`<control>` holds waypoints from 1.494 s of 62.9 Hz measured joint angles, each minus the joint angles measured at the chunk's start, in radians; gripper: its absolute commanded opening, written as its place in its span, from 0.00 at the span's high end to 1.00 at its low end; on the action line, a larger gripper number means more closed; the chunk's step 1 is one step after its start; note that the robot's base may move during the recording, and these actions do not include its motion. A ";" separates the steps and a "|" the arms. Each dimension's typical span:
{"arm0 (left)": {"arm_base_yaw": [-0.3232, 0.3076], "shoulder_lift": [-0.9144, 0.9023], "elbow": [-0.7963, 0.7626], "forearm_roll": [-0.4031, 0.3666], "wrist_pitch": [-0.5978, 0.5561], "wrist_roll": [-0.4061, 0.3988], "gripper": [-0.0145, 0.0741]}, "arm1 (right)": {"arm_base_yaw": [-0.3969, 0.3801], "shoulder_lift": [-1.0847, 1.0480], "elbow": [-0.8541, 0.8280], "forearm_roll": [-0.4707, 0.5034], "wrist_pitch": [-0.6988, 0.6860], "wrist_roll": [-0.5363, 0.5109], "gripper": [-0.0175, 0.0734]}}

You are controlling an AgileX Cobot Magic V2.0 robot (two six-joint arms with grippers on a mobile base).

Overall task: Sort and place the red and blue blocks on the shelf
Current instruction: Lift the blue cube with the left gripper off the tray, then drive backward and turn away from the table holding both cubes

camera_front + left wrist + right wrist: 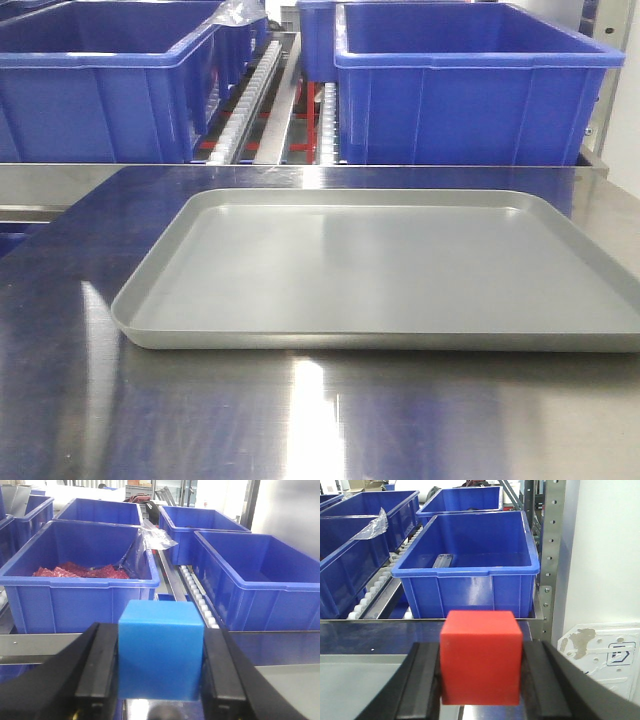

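In the left wrist view a bright blue block point(161, 650) sits clamped between two black fingers point(97, 672), so my left gripper point(161, 680) is shut on it above the steel table. The right wrist view shows a bright red block point(481, 657) squeezed between the black fingers point(542, 680) of my right gripper point(481, 685), also lifted off the table. Neither block nor either gripper appears in the front view, where only an empty grey tray point(160, 325) lies on the steel table.
Large blue bins point(470, 90) stand on roller shelves behind the table. One bin point(80, 567) holds red material and a plastic bag. The right bin point(470, 555) has a small metal piece inside. A metal shelf post point(552, 555) and white wall stand at right.
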 measured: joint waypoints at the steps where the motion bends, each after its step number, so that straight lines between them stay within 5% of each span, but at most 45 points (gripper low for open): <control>1: 0.000 0.000 0.000 0.000 0.000 0.000 0.47 | 0.000 0.000 0.000 0.000 0.000 0.000 0.40; 94: 0.000 0.000 0.000 0.000 -0.001 0.000 0.47 | 0.000 0.000 0.000 0.000 0.000 0.000 0.40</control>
